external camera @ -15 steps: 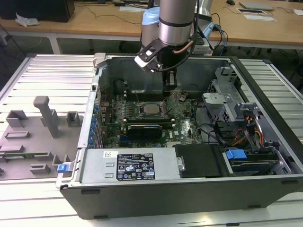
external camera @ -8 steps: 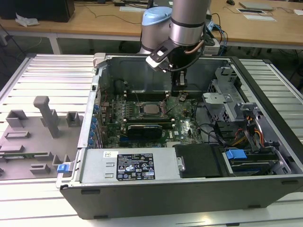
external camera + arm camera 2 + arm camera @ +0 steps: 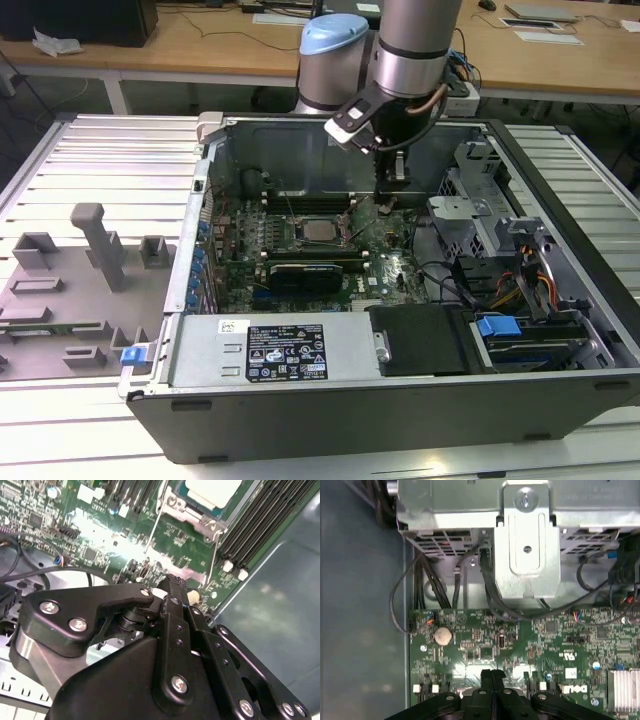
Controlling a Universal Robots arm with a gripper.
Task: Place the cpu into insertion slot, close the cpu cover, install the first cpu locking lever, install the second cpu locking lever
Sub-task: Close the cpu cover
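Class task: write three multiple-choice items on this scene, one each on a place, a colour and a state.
1. Where is the cpu? A) on the grey tray B) in the insertion slot C) on the wooden desk
2. What colour is the circuit board? A) red B) white C) green
3. The tool is: A) shut B) wide open C) gripping a cable
Answers: B, its silver top sits in the slot; C, green in all views; A, fingers pressed together in the first wrist view.
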